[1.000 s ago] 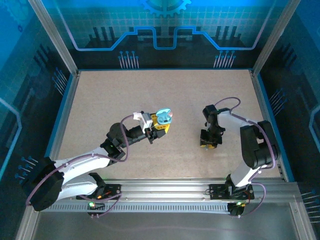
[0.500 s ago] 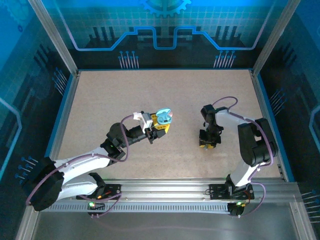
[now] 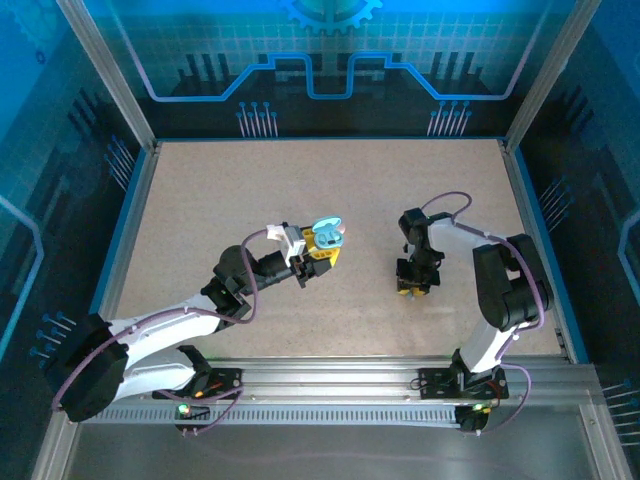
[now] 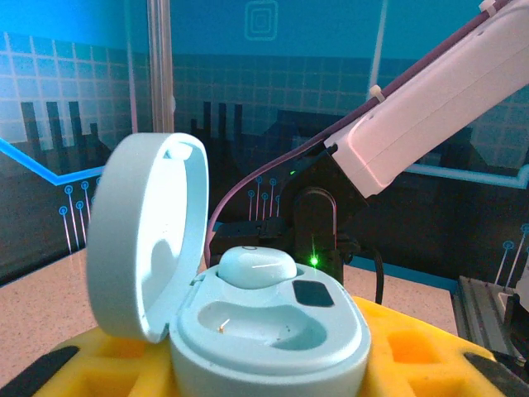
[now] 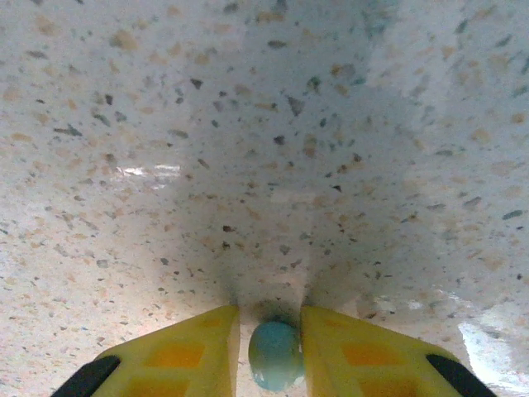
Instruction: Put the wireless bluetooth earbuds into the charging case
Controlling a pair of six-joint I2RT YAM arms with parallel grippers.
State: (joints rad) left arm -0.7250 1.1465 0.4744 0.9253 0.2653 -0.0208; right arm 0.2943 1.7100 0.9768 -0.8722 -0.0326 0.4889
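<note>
Pale teal, the case [image 4: 273, 331] sits clamped between the left gripper's [image 3: 325, 243] yellow fingers [image 4: 413, 356] near the table's [image 5: 264, 165] centre. Its lid [image 4: 145, 240] stands open at 12 o'clock, and a whitish earbud [image 4: 256, 266] is seated at 3 o'clock. At 4 o'clock from the case, the right gripper [image 3: 414, 285] straddles a pale blue earbud [image 5: 275, 354] on the speckled table.

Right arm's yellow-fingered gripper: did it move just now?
Yes. The yellow-fingered right gripper slid slightly left, away from the table's blue right rim.
</note>
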